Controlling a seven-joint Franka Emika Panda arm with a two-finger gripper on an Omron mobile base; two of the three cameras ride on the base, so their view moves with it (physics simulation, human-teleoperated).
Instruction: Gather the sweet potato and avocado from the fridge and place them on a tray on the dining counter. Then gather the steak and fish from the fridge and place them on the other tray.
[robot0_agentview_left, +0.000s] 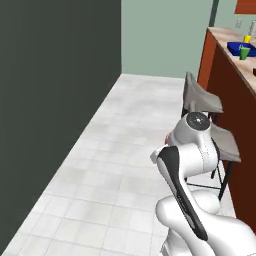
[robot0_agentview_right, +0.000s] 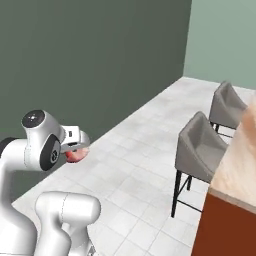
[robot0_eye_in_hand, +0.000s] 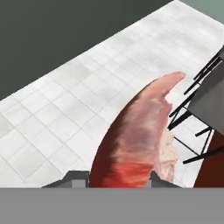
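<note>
Red-pink steak (robot0_eye_in_hand: 140, 140) sits clamped in your claw (robot0_eye_in_hand: 117, 177). Keep it level and clear of the stools (robot0_agentview_right: 200, 147) ahead while heading for the blue tray (robot0_agentview_left: 242, 49) on the bench (robot0_agentview_left: 235, 65).

steak (robot0_eye_in_hand: 140, 140): red-pink, pale marbling | floor (robot0_agentview_left: 125, 150): white-grey tiles | wall (robot0_agentview_right: 90, 60): dark grey-green | stools (robot0_agentview_right: 200, 145): grey, black legs | table (robot0_agentview_left: 227, 95): beige marbled top, red-brown front | other tray (robot0_agentview_left: 237, 48): bright blue
</note>
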